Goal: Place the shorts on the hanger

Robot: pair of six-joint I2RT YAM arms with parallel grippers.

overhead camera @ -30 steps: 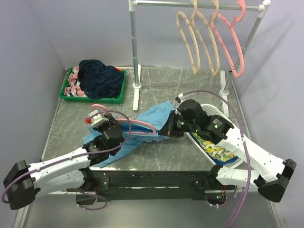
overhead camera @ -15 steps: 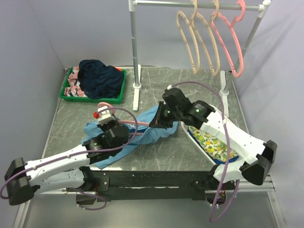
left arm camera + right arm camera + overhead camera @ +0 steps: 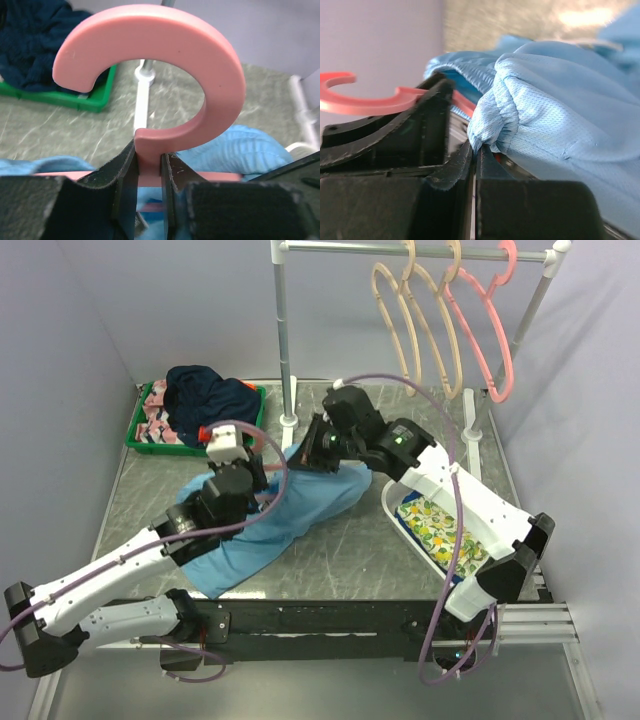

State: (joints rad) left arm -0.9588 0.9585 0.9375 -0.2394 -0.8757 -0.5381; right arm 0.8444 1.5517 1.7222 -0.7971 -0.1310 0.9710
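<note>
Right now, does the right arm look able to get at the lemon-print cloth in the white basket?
Probably not yet: its end effector is shut on the shorts, out past the basket. Nothing lies on the lemon-print cloth, so the way looks free once it lets go.

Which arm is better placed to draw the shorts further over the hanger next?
Right, probably. The right tool is shut on a bunched edge of the shorts, beside the hanger. The left tool clamps the hanger's neck below the hook, so it is better left steadying it.
</note>
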